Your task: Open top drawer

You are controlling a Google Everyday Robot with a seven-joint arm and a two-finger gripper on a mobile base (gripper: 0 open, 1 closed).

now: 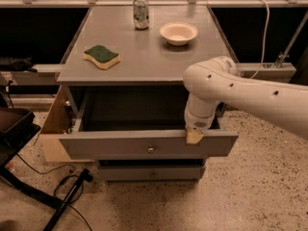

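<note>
1. Locate the top drawer (pixel 110 147) at lower centre of the frame. It stands well out from the cabinet (pixel 144 61), with its grey interior exposed and its front panel running across the frame below the cabinet top. Judge the opening step as largely accomplished.

2. Locate the gripper (pixel 194 136) just right of centre, at the upper edge of the drawer front. Its tan tip sits on or over that edge, to the right of the knob (pixel 151 149) and apart from it. The probable reason is that the lip gives a long, firm edge to pull against, whereas the small round knob offers little hold. You cannot tell from this view whether the gripper is open or closed, because the wrist housing covers it.

3. Note the arm (pixel 250 97). It enters from the right edge and turns downward at the wrist, so the tip meets the lip from above and the arm stays off the cabinet top.

4. Disregard the sponge (pixel 101 56), the can (pixel 141 12) and the bowl (pixel 178 33) in the upper half of the frame. They rest on the cabinet top, well apart from the gripper and outside the drawer's travel.

5. Leave the lower drawer (pixel 151 173), at bottom centre, partly open.

6. Caution: the contact point is off-centre. A further pull could skew the drawer on its runners, so check that the front sits square to the cabinet.
</note>
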